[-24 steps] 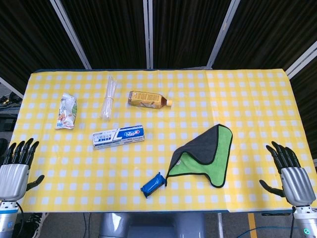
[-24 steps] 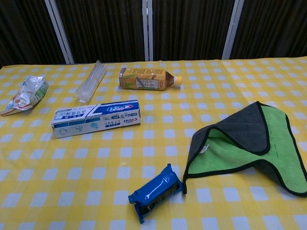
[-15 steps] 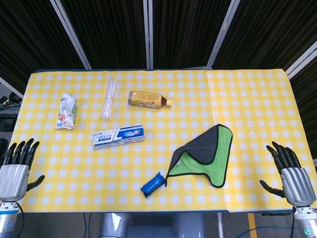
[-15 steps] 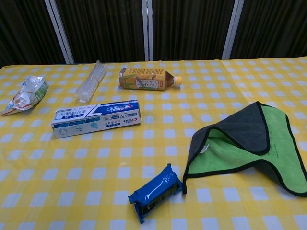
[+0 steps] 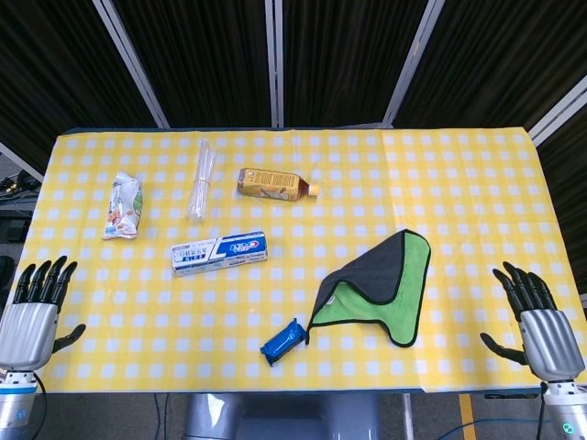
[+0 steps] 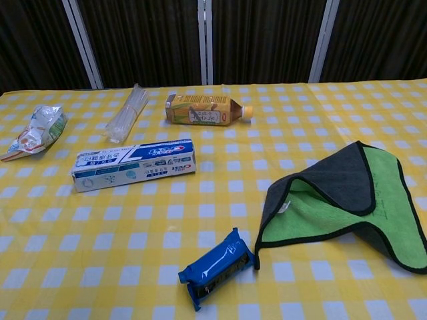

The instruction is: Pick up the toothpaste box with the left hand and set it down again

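Note:
The toothpaste box (image 5: 219, 252) (image 6: 133, 164), white and blue, lies flat on the yellow checked tablecloth, left of centre. My left hand (image 5: 33, 309) hovers at the table's near left corner, well below and left of the box, fingers spread and holding nothing. At the near right corner my right hand (image 5: 537, 316) is likewise spread and empty. Neither hand shows in the chest view.
Behind the box lie a tea bottle (image 5: 273, 184) on its side, a clear plastic sleeve (image 5: 202, 178) and a crumpled snack packet (image 5: 124, 205). A green and grey cloth (image 5: 381, 284) sits to the right; a blue packet (image 5: 283, 341) lies near the front edge.
My left hand has shifted very slightly to the right and down. The objects on the table have not moved.

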